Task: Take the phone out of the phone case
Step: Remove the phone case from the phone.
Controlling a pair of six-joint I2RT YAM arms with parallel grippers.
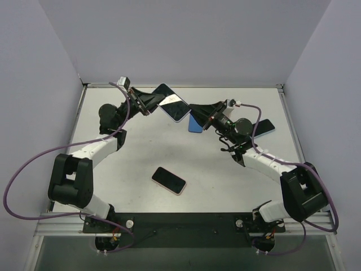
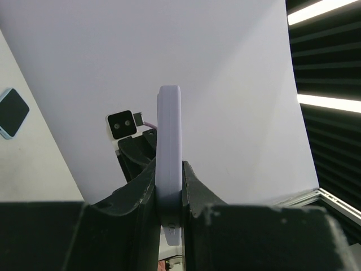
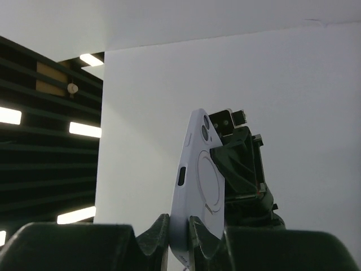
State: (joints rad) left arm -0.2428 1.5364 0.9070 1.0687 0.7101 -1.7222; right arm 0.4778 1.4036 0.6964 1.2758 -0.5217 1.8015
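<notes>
The phone in its lavender case is held in the air at the back centre, dark screen up, between both grippers. My left gripper is shut on its left end. In the left wrist view the case's edge stands upright, pinched in my left gripper. My right gripper is shut on the right end. In the right wrist view the case's back, with camera holes and a ring, rises from my right gripper. The left gripper shows behind it.
A dark phone with a pink rim lies on the table at the front centre. A blue phone or case lies under the right gripper. A phone with a light blue rim lies at the right and also shows in the left wrist view. Walls enclose the table.
</notes>
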